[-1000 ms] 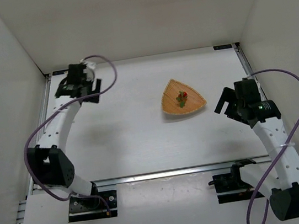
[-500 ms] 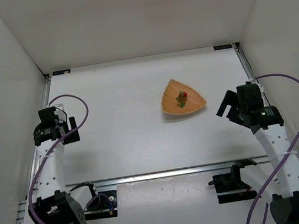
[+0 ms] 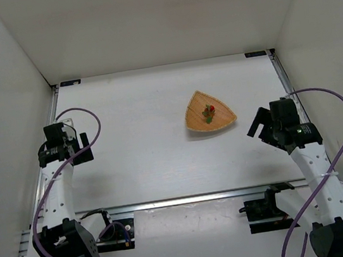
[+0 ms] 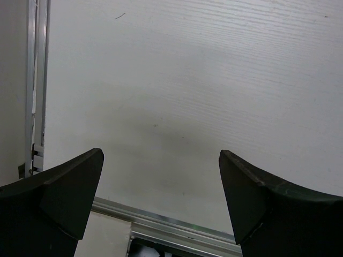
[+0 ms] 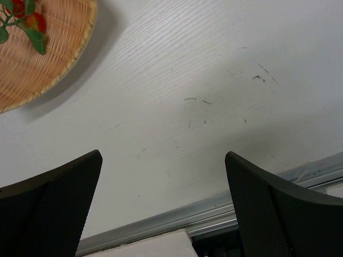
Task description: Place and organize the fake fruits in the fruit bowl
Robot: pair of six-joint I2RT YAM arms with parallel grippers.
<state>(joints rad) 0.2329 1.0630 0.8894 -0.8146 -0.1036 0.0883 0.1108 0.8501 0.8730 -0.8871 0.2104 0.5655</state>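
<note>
Wicker, tan-orange and woven: the fruit bowl [image 3: 210, 116] lay right of centre in the overhead view, on the white table [image 3: 143, 151]. The fake fruits [image 3: 208, 112], small red pieces with green leaves, sat clustered inside it near its middle.

My right gripper [image 5: 163, 156] was at the right of the overhead frame, lower than the bowl and apart from it. Its fingers [image 5: 53, 203] were spread wide with nothing between them. In my right wrist view the bowl's rim filled the upper left corner, with the fruits at the very corner. Dark scuff marks [image 5: 198, 101] dotted the table above my fingertips, and a metal rail [image 5: 161, 222] crossed the bottom of the frame.

My left gripper [image 4: 161, 154] was at the far left of the overhead frame, well apart from the bowl. Its fingers [image 4: 59, 193] were likewise parted and held nothing, with only bare table between them. A purple cable [image 3: 342, 117] looped from each arm.
</note>
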